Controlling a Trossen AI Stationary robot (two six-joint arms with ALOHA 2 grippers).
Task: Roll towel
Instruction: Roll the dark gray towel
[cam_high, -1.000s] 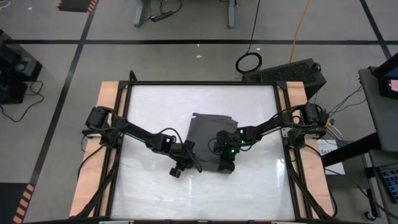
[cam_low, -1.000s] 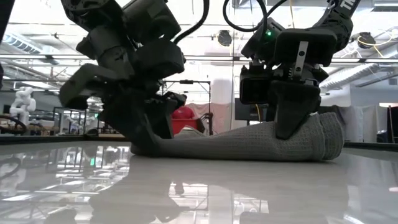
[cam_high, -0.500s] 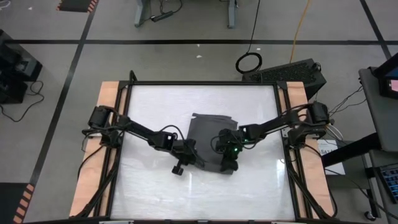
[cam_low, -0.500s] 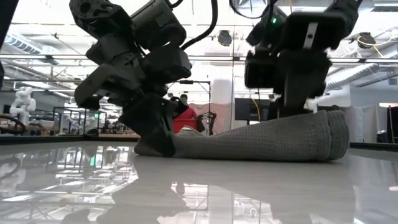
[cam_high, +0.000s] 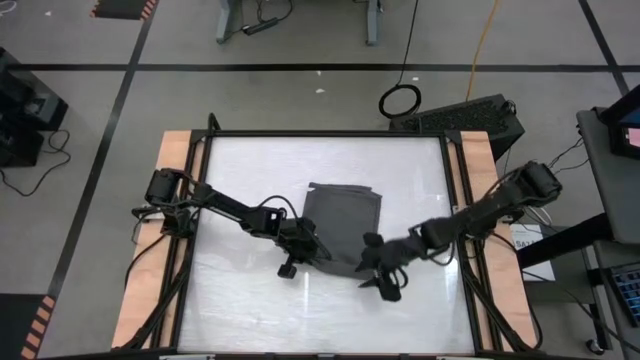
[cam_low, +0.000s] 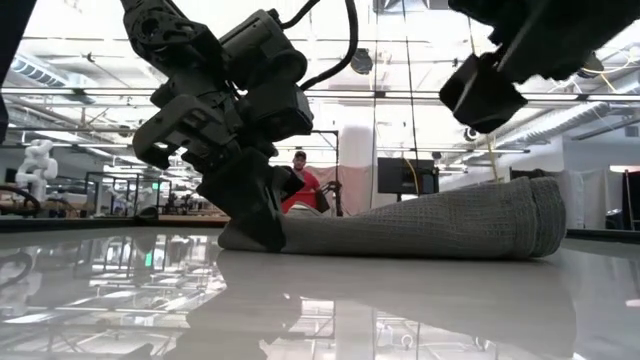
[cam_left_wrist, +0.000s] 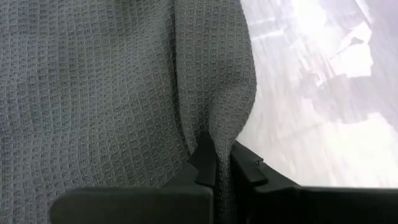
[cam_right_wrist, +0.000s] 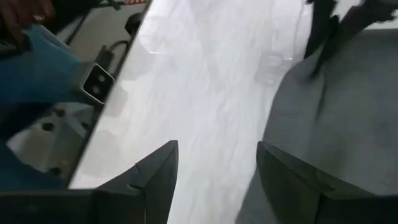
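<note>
The dark grey towel lies folded on the white table's middle. In the low view it rests flat on the table and stands thicker at its right end. My left gripper is shut on the towel at its near left part; it also shows in the low view and the left wrist view. My right gripper is open and empty, off the towel's near right corner and raised above the table. In the right wrist view its fingers stand wide apart over bare table. My left gripper pinches a raised fold of the towel between its two fingers, at the towel's near left edge. The fingers slant down from the table's left side. The towel's left end is gathered at the fingers, and the rest lies on the table.
The white table has a black frame and wooden side strips. Bare table lies all around the towel. Beyond the table, a person in red shows far off in the low view.
My right gripper has risen off the towel's near right part and gone toward the table's near edge and a little right, ending clear of the cloth. The towel has stayed on the table, now held at its left end by my left gripper, which has closed on it.
</note>
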